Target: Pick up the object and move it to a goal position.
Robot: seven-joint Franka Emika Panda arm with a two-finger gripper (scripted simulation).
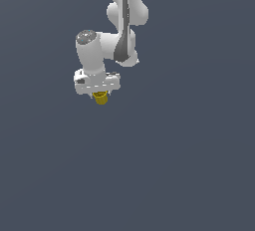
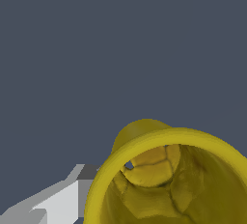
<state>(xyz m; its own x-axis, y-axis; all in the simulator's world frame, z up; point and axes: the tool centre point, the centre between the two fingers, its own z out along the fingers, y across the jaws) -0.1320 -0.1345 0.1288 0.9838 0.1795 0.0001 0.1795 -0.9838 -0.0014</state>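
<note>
The object (image 1: 101, 98) is a tiny yellow cup with a wider rim. In the exterior view it pokes out just below the white hand of my gripper (image 1: 100, 93), which is shut on it. The fingertips themselves show on either side of the cup there. In the wrist view the object (image 2: 159, 170) looms very close, its open mouth facing the camera and its rim filling much of the picture. One light grey finger (image 2: 60, 203) lies against the outside of its wall. The other finger is out of view.
A plain dark grey-blue surface (image 1: 189, 165) fills the background of both views. The arm's white links (image 1: 124, 13) run from the hand to the exterior view's top edge. No goal marker or other object shows.
</note>
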